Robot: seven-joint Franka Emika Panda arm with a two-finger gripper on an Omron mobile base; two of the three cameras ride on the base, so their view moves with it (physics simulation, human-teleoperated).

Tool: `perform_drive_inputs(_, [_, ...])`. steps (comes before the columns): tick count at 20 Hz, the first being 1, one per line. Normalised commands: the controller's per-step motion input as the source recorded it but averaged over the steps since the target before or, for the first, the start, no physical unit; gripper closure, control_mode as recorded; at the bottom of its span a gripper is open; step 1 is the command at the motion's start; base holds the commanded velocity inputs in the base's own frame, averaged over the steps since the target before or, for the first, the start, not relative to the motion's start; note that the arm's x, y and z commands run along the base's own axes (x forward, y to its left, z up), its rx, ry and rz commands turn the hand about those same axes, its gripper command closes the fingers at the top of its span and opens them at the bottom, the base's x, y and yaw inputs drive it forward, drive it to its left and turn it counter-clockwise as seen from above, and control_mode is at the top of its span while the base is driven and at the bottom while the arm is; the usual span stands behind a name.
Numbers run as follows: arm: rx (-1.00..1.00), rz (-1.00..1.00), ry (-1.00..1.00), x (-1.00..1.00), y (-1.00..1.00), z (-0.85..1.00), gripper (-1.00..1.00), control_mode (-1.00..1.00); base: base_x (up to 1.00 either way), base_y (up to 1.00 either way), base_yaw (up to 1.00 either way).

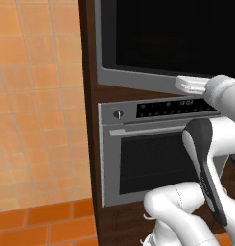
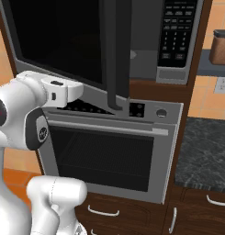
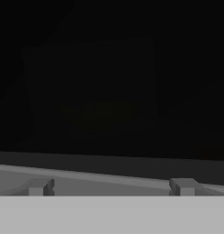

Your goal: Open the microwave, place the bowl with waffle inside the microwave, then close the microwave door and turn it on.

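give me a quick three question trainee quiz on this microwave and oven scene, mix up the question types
1. True or false: the microwave door is swung open.
2. Multiple choice: the oven sits (a) above the microwave, (b) directly below it, (c) on the counter.
3. Short answer: how do the fingers of the gripper stand in the hand view?

Key
1. True; in the right base view it stands edge-on, with the grey inside and the keypad showing.
2. b.
3. Wide apart, with nothing between them, pointing at the dark glass.
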Motion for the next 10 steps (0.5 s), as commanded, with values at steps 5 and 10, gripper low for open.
perform_drive_inputs(5, [0.03, 0.09, 0.16, 0.29, -0.21, 0.14, -1.0, -1.0, 0.0, 0.0, 0.0])
perform_drive_inputs(10, [0.0, 0.01, 0.09, 0.14, -0.1, 0.01, -1.0, -1.0, 0.0, 0.0, 0.0])
